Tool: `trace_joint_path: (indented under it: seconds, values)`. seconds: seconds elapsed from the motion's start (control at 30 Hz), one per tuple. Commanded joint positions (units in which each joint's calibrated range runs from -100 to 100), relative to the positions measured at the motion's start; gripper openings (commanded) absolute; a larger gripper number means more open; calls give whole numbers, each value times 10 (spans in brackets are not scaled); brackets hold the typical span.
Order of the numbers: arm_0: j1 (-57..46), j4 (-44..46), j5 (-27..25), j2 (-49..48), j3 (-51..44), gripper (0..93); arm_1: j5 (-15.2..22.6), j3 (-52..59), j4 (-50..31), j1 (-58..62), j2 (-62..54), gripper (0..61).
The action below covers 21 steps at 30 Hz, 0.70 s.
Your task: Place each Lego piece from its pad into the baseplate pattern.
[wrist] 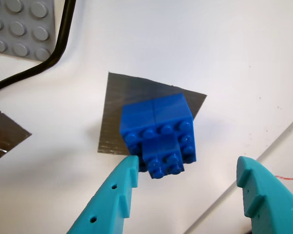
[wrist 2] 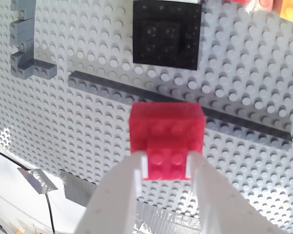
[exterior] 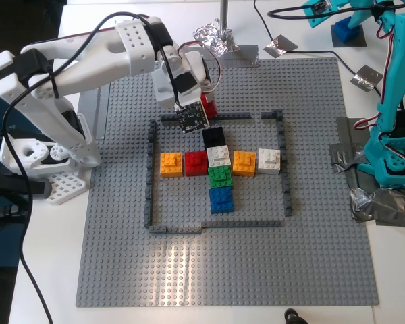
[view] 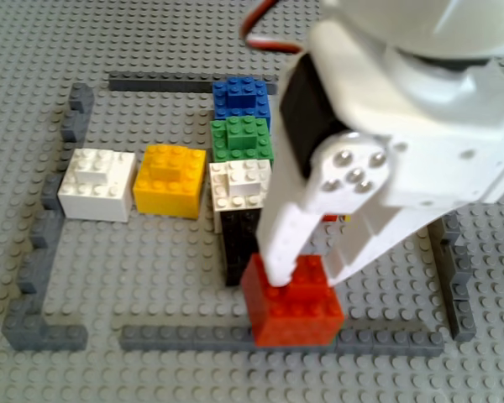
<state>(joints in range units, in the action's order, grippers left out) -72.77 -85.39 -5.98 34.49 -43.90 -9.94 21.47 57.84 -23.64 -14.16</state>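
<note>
Second wrist view shows my second gripper (wrist 2: 166,163) pinching the red brick (wrist 2: 167,141) on the frame strip (wrist 2: 107,90) of the baseplate (exterior: 121,270). My first gripper (wrist: 185,180) stands wide around the blue brick (wrist: 158,134) on its dark pad (wrist: 115,112)

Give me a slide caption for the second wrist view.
My second gripper clasps the red brick over the dark frame strip, just short of the black brick.

Robotics lab: taped, cabled tabletop (exterior: 47,297)
</note>
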Motion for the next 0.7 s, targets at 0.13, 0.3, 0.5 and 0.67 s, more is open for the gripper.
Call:
trace_joint_path:
  seconds: [0.13,0.3,0.5,0.67]
  values:
    - [-8,0,-16,-31,-20,220,4,9,-57,20,2,3]
    - [-8,0,-30,-28,-17,213,-3,12,-57,21,27,3]
    - [-20,0,-53,-14,-21,180,-8,12,-51,23,45,3]
    - [-29,0,-59,-9,-21,178,-7,12,-44,36,44,3]
